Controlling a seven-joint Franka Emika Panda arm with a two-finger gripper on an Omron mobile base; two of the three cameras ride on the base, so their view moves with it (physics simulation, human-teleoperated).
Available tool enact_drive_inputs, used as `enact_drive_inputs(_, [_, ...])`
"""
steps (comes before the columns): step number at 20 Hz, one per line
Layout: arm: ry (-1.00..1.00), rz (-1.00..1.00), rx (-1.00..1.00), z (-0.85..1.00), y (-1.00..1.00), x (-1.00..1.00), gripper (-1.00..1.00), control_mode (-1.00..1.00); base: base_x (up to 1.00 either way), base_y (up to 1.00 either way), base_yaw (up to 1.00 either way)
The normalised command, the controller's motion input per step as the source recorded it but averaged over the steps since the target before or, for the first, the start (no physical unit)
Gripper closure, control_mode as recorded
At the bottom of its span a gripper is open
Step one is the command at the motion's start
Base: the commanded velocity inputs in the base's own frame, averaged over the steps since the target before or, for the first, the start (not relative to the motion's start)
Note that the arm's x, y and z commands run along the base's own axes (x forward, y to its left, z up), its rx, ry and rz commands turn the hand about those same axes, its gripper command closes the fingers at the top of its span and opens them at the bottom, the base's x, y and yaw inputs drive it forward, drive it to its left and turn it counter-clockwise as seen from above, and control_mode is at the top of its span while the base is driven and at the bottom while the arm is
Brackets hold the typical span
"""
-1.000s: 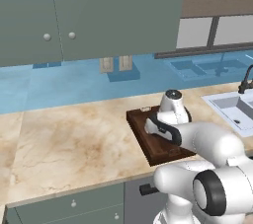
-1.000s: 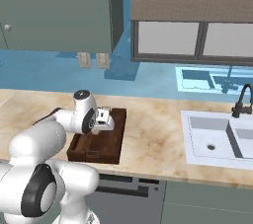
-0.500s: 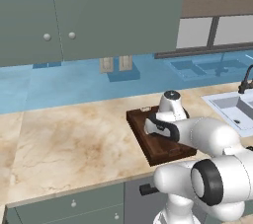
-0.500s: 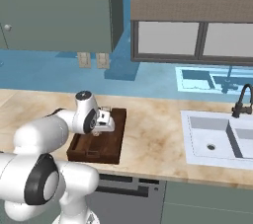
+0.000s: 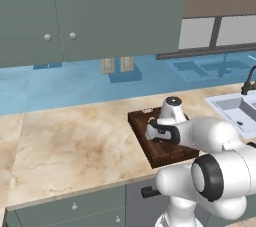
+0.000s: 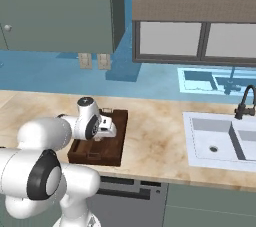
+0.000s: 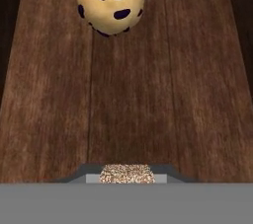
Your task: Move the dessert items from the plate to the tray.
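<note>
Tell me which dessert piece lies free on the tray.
The round tan cookie with dark specks, lying alone on the tray. The other, a grainy brown piece, sits between the jaws.

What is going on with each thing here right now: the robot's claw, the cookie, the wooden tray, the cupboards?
Gripper: shut on a small speckled bit, low over the tray.
Cookie: lying on the tray floor.
Tray: flat on the counter, under the hand.
Cupboard doors: shut.
Sink: no water running.

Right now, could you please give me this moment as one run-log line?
pincer: shut on speckled brown piece | cookie: lying in tray | tray: on counter, left of sink
</note>
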Motion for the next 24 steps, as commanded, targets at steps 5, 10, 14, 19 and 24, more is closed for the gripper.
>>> enact_drive_inputs(5, [0.0,0.0,0.0,-0.08,0.0,0.0,-1.0,-1.0,0.0,0.0,0.0])
enact_drive_inputs(10, [0.0,0.0,0.0,0.0,0.0,0.0,-1.0,-1.0,0.0,0.0,0.0])
enact_drive_inputs(14, [0.0,0.0,0.0,0.0,0.0,0.0,-1.0,-1.0,0.0,0.0,0.0])
enact_drive_inputs(19, [0.07,0.0,0.0,0.11,0.0,0.0,-1.0,-1.0,0.0,0.0,0.0])
enact_drive_inputs(24, [0.13,0.0,0.02,0.58,0.0,-0.01,-1.0,-1.0,0.0,0.0,0.0])
